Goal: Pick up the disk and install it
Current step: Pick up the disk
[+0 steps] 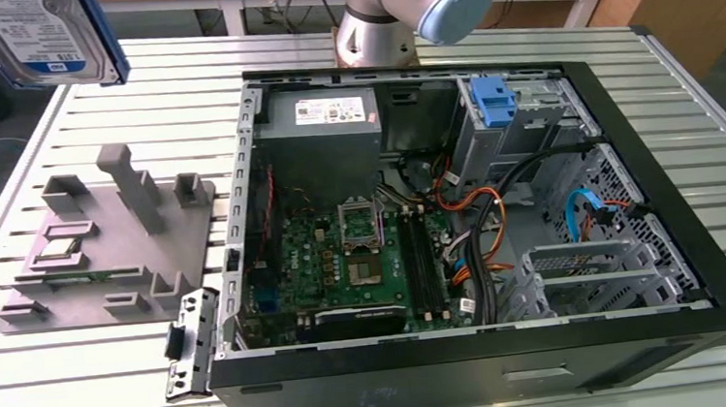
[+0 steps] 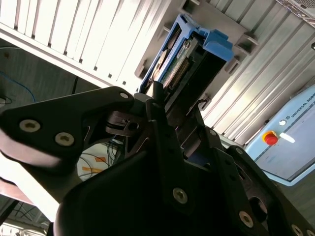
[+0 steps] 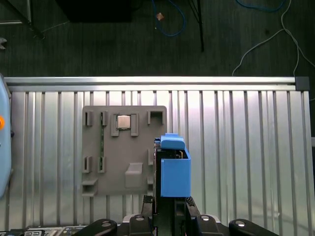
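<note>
The disk (image 1: 46,39), silver with a white-and-blue label and blue side rails, hangs high in the air at the exterior view's upper left, above the far corner of the slatted table. In the first wrist view the disk (image 3: 174,169) is edge-on, its blue rail facing the camera, over the table beside the grey fixture plate (image 3: 123,147). My gripper (image 3: 169,204) is shut on its upper end. In the second wrist view the black fingers (image 2: 156,101) clamp the disk (image 2: 189,56) by its flat sides.
An open black computer case (image 1: 679,266) lies on the slatted table (image 1: 92,380), with a green motherboard (image 1: 341,263), a grey power supply (image 1: 320,119) and a drive cage with a blue latch (image 1: 494,101). The grey fixture plate (image 1: 107,243) sits to the case's left in the exterior view. The arm's base (image 1: 382,27) stands behind the case.
</note>
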Robot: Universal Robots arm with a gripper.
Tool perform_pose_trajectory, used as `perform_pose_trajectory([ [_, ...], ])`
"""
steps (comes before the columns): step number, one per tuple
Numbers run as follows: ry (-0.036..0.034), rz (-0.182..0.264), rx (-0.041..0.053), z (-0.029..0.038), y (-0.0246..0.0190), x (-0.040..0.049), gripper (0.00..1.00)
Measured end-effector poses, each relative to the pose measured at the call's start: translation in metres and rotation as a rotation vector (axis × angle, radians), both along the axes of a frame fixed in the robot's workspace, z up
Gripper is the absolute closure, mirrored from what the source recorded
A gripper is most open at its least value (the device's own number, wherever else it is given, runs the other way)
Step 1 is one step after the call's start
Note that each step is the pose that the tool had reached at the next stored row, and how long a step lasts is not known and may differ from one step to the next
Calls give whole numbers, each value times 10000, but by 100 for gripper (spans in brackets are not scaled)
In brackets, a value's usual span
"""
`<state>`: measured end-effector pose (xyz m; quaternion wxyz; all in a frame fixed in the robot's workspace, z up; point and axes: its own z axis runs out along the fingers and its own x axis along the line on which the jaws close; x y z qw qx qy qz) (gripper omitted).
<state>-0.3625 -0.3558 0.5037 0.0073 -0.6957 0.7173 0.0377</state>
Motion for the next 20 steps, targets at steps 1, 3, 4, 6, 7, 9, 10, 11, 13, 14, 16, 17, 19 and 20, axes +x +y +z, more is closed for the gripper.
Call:
perform_pose_trajectory([
  [1,0,0,0,0,0,6,65],
  [3,1,0,-1,0,0,18,65],
  [4,0,0,0,0,0,25,65],
  [6,-1,0,0,0,0,37,65],
  [7,0,0,0,0,0,44,65],
  [9,0,0,0,0,0,57,65],
  [10,0,0,0,0,0,63,65],
  [11,0,0,0,0,0,70,65],
  [13,0,0,0,0,0,83,65],
  [14,0,0,0,0,0,89,65],
  [16,0,-1,0,0,0,96,65],
  [17,0,-1,0,0,0,97,65],
  [19,0,0,0,0,0,100,65],
  [20,0,0,0,0,0,102,65],
])
